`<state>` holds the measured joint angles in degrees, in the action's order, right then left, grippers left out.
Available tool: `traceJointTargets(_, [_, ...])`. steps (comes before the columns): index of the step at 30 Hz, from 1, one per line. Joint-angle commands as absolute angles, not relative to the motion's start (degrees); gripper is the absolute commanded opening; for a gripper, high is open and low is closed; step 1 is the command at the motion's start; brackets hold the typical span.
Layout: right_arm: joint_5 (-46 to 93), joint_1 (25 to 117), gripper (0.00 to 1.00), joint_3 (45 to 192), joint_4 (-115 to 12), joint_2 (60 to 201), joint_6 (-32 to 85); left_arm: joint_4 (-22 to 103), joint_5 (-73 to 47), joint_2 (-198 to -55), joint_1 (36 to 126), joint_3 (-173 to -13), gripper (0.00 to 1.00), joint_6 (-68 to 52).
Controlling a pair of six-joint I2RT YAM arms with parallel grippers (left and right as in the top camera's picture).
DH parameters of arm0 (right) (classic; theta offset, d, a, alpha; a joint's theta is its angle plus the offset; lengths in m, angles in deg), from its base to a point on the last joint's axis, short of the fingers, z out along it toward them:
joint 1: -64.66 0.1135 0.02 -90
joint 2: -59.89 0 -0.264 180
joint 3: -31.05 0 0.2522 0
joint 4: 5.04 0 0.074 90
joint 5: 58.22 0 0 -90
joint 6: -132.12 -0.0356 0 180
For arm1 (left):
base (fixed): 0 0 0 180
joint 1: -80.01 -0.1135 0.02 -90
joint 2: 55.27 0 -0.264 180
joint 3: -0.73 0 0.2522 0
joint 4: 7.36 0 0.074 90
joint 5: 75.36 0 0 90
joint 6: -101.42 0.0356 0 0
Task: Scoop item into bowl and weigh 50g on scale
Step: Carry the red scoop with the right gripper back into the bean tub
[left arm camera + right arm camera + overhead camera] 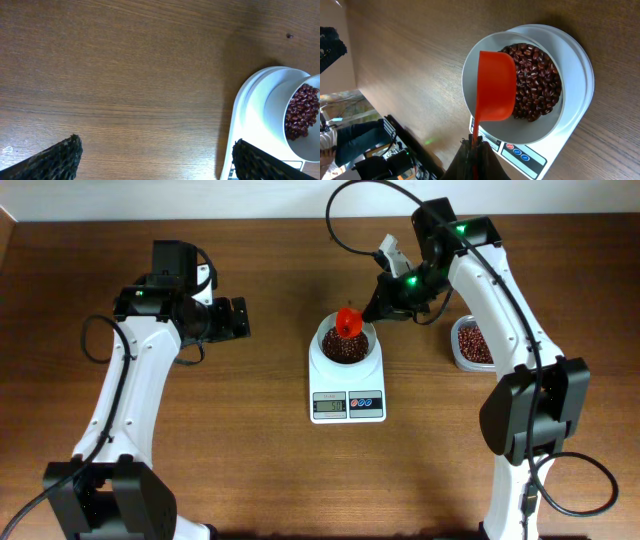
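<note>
Finds beans (537, 80) heaped in bowl (468, 75) on scale (320, 370), frame centre. Notes right gripper (380, 304) clamped on red scoop (495, 85) above beans, just upper right of bowl. Records left gripper (240, 318) spread wide, far left, well apart.

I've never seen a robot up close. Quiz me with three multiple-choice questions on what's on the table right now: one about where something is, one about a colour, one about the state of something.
1. Where does the white bowl stand?
A) on the scale
B) straight on the wood
C) on a stack of books

2. What colour is the scoop?
A) blue
B) orange-red
C) green

3. How is the right tool?
A) wide open and empty
B) shut on the scoop's handle
C) out of sight

Answers:
1 A: the scale's white platform shows under the bowl.
2 B: it is bright orange-red above the dark beans.
3 B: in the right wrist view it clamps the thin handle.
</note>
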<state>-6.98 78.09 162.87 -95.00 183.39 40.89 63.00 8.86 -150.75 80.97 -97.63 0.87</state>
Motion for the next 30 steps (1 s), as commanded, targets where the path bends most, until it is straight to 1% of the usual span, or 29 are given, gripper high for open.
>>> traceJointTargets(1, [-8.3,78.1,0.04,162.9,-94.9,182.9,41.9,63.1,8.9,-151.2,81.1,-97.5,0.99,0.7])
traceJointTargets(9, [-9.0,76.8,0.04,164.7,-95.1,182.7,42.2,63.1,8.9,-151.2,81.1,-97.5,0.99,0.7])
traceJointTargets(11, [-10.2,74.9,0.04,168.1,-96.9,182.7,43.0,63.1,8.9,-151.2,81.1,-97.5,0.99,0.7])
traceJointTargets(15, [-8.8,67.8,0.04,174.9,-104.1,182.7,45.3,63.1,8.9,-151.2,81.1,-97.5,0.99,0.7])
traceJointTargets(17, [-5.4,63.5,0.04,175.5,-106.4,182.7,45.3,63.1,8.9,-151.2,81.1,-97.5,0.99,0.7])
traceJointTargets(20, [5.9,55.9,0.04,175.5,-110.1,182.8,44.7,63.1,8.9,-151.2,81.1,-97.5,0.99,0.7])
traceJointTargets(22, [9.1,52.8,0.04,174.8,-112.3,182.8,44.6,63.1,8.9,-151.2,81.1,-97.5,0.99,0.7])
traceJointTargets(24, [15.1,51.8,0.04,173.5,-113.5,182.8,44.1,63.1,8.9,-151.2,81.1,-97.5,0.99,0.7])
traceJointTargets(26, [24.3,51.8,0.04,171.3,-112.7,182.9,39.0,63.1,8.9,-151.2,81.1,-97.5,0.99,0.7])
traceJointTargets(27, [26.3,51.9,0.04,169.5,-111.2,183.0,38.4,63.1,8.9,-151.2,81.1,-97.5,0.99,0.7])
traceJointTargets(30, [26.6,52.1,0.04,164.1,-106.7,183.0,38.4,63.1,8.9,-151.2,81.1,-97.5,0.99,0.7])
